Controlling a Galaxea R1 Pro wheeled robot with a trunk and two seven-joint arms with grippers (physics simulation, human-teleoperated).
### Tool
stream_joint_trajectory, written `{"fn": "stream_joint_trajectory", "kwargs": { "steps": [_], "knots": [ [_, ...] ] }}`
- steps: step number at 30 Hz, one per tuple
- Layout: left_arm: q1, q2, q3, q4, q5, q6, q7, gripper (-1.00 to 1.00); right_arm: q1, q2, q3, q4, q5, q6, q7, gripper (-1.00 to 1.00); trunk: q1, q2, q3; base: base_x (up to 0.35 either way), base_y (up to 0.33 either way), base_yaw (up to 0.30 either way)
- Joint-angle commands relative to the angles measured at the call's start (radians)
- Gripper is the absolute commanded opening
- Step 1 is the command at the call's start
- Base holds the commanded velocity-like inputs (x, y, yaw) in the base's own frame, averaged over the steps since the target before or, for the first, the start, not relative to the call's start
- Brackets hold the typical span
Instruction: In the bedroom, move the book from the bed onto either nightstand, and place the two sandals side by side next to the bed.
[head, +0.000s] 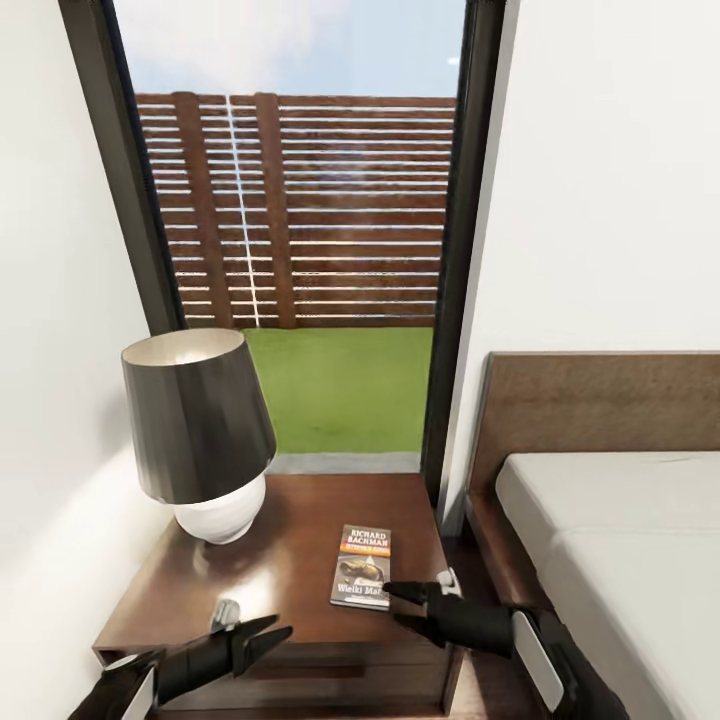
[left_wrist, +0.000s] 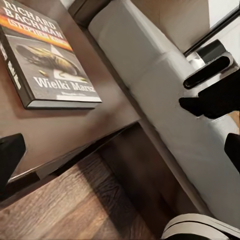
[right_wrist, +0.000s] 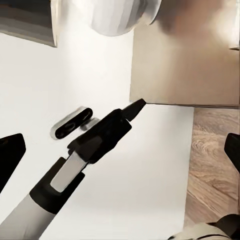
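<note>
The book (head: 361, 566) lies flat on the nightstand (head: 300, 520), face up, to the right of the lamp; its dark cover with the orange band also shows in the left wrist view (left_wrist: 45, 60). My right gripper (head: 396, 606) hovers open at the book's near right corner, with nothing between its fingers. My left gripper (head: 283, 627) is open and empty at the nightstand's front edge, left of the book. The bed (head: 620, 540) with its grey mattress stands right of the nightstand. The sandals are out of view.
A lamp (head: 200, 440) with a dark shade and white round base fills the nightstand's back left. A white wall stands close on the left, and a tall window (head: 300, 250) is behind. Wooden floor (left_wrist: 75, 205) shows between nightstand and bed.
</note>
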Motion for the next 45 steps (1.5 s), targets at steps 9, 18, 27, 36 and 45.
{"fn": "stream_joint_trajectory", "kwargs": {
  "steps": [9, 18, 27, 36, 45],
  "knots": [
    [0.000, -0.001, 0.000, 0.000, 0.001, 0.004, 0.133, 1.00, 0.006, -0.253, -0.002, -0.052, 0.148, -0.029, 0.013, 1.00, -0.016, 0.028, 0.012, 0.000, 0.000, 0.000],
    [0.000, 0.005, 0.002, -0.001, 0.002, 0.009, 0.126, 1.00, 0.009, -0.306, -0.004, -0.049, 0.160, -0.033, 0.016, 1.00, -0.031, 0.056, 0.024, 0.000, 0.000, 0.000],
    [0.000, 0.020, 0.004, -0.004, 0.003, 0.014, 0.102, 1.00, 0.011, -0.352, -0.005, -0.048, 0.159, -0.032, 0.018, 1.00, -0.046, 0.084, 0.037, 0.000, 0.000, 0.000],
    [0.000, 0.017, 0.002, -0.003, 0.002, 0.014, 0.102, 1.00, 0.011, -0.354, -0.005, -0.050, 0.159, -0.032, 0.018, 1.00, -0.081, 0.147, 0.065, 0.000, 0.000, 0.000],
    [0.000, 0.018, 0.002, -0.001, 0.002, 0.014, 0.102, 1.00, 0.011, -0.354, -0.004, -0.049, 0.166, -0.033, 0.016, 1.00, -0.115, 0.210, 0.093, 0.000, 0.000, 0.000]
  ]
}}
